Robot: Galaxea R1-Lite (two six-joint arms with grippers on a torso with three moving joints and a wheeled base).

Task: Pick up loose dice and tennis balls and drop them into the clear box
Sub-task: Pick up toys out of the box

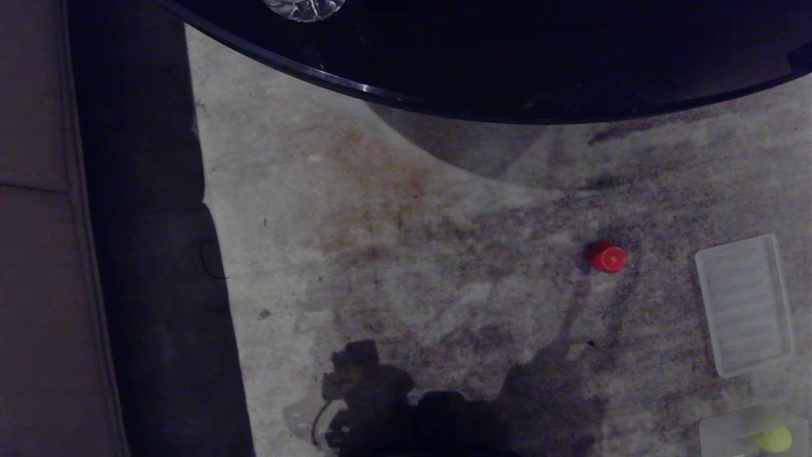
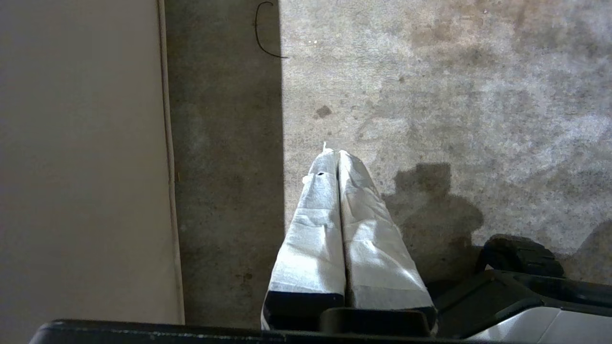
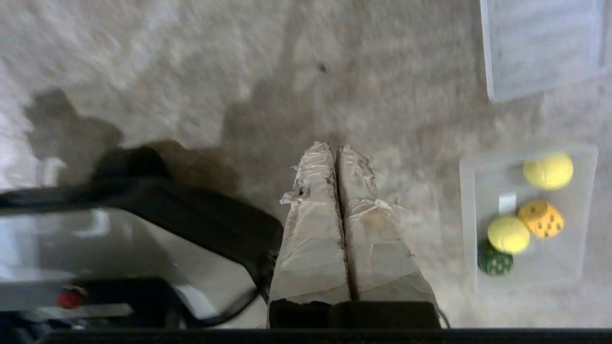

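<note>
Red die (image 1: 606,258) on carpet, no claw near

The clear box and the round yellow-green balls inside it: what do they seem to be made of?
The clear box looks like translucent, slightly frosted plastic: the carpet shows through its walls. The round yellow-green balls look matte and fuzzy, probably felt-covered tennis balls.

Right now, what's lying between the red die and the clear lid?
Nothing: in the head view only bare carpet separates the red die from the clear lid.
</note>
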